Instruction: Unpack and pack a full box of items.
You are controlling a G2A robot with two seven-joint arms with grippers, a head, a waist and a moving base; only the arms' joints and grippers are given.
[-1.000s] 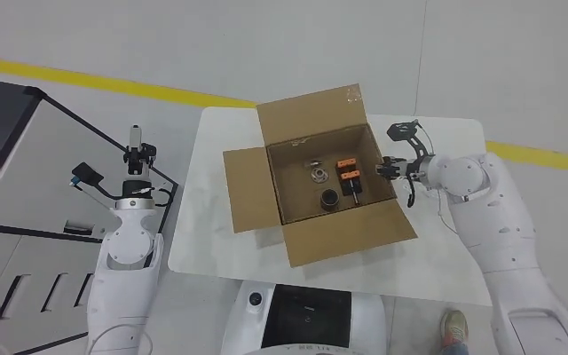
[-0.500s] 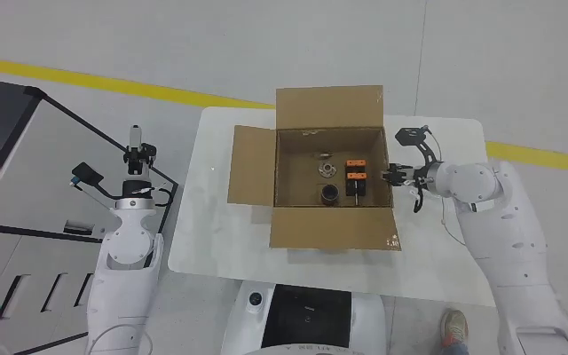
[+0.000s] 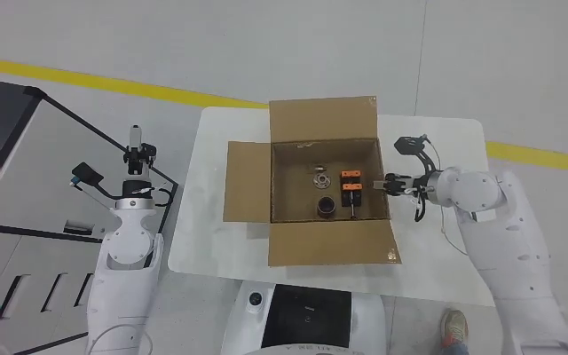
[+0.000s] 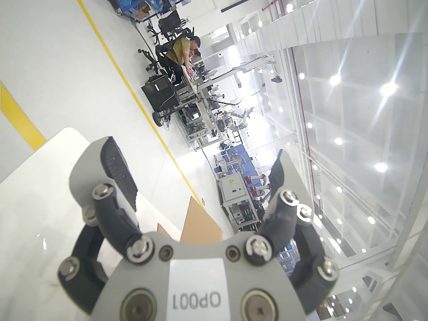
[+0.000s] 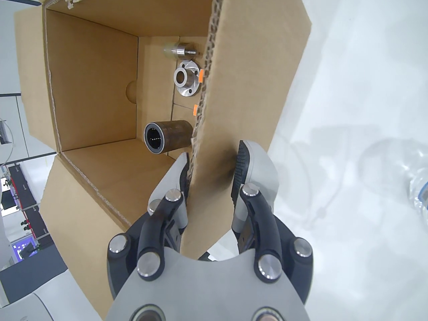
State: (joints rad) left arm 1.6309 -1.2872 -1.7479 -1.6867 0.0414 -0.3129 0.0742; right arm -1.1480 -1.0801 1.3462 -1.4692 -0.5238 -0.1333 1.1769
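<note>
One side of the box (image 3: 324,120) is sitting pinched in the right tool (image 5: 214,153), on the tabletop (image 3: 209,151). The left tool (image 4: 197,168) is hanging wide open.

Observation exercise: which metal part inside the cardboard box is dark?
The dark hollow metal cylinder standing on its end; the round flanged disc and small fitting are silver.

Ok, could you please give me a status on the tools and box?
Right tool clamped on cardboard box flap. Left tool open, empty. Inside: flange, bearing, orange parts.
</note>
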